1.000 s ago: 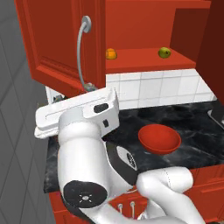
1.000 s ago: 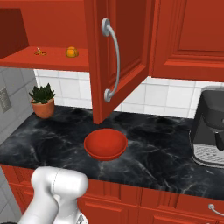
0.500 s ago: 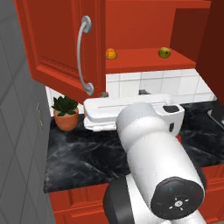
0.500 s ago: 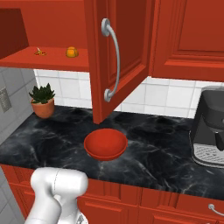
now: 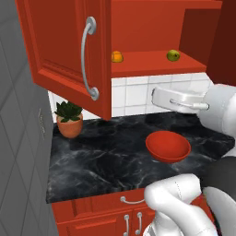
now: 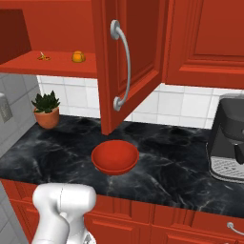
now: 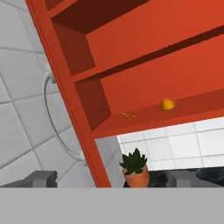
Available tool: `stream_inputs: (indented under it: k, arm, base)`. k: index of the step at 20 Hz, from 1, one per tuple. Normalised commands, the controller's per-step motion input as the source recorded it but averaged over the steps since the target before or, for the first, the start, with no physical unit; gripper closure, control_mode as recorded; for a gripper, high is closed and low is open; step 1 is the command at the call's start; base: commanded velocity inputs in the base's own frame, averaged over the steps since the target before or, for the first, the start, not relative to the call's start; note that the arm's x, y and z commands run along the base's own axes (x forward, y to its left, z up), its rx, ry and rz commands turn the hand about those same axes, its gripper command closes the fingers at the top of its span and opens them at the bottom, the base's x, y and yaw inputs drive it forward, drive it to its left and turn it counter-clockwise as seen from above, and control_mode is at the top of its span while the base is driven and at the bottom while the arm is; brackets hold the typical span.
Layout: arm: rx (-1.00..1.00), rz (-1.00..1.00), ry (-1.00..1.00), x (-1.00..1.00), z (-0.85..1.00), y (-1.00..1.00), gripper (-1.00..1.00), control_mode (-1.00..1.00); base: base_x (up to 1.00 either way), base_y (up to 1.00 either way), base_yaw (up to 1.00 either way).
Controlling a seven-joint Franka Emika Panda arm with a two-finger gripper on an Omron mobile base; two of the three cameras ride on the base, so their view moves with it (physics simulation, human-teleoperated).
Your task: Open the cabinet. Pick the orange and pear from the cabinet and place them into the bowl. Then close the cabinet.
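Cabinet (image 5: 152, 27) stood open, both doors swung out: one door (image 5: 69, 50) at left in the left base view, with its curved handle (image 5: 87, 57); the other door (image 6: 131, 57) hung over the counter in the right base view. Black marble counter (image 5: 101, 152) ran below, with a white tile backsplash behind it. A dark coffee machine (image 6: 228, 138) sat at the far right in the right base view. Bowl (image 5: 168, 146) sat upright on the counter, under the cabinet's open shelf, nothing in it. Potted plant (image 5: 69, 120) stood at the counter's left end near the wall, well apart from the bowl. Orange (image 5: 117, 56) and pear (image 5: 173, 56) both sat on the lower shelf, well apart from each other, orange nearer the left door. A small yellowish scrap (image 7: 128, 115) lay on the shelf left of the orange in hand view; too small to identify. Gripper (image 7: 111, 178) was spread wide, fingertips (image 7: 41, 178) far apart, holding and touching nothing, aimed toward the cabinet's left end.
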Motion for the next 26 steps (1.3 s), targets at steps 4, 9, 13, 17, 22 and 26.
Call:
stream_inputs:
  k: [4,9,13,17,22,26]
  arm:
    - [0.18,0.37,0.12,0.03,-0.02,-0.26,-1.0,-1.0]
    - [0.06,0.2,0.01,0.21,-0.08,0.11,-1.0,-1.0]
    - [0.0,0.07,0.0,0.04,-0.28,0.44,-1.0,-1.0]
    - [0.01,0.03,0.0,0.27,-0.13,0.08,-1.0,-1.0]
    - [0.08,0.04,0.02,0.55,0.0,0.0,-1.0,-1.0]
    - [0.07,0.13,0.06,0.69,-0.01,0.03,-1.0,-1.0]
  base:
    - [0.0,0.0,0.0]
    - [0.0,0.0,0.0]
    - [0.0,0.0,0.0]
    - [0.0,0.0,0.0]
    - [0.0,0.0,0.0]
    - [0.0,0.0,0.0]
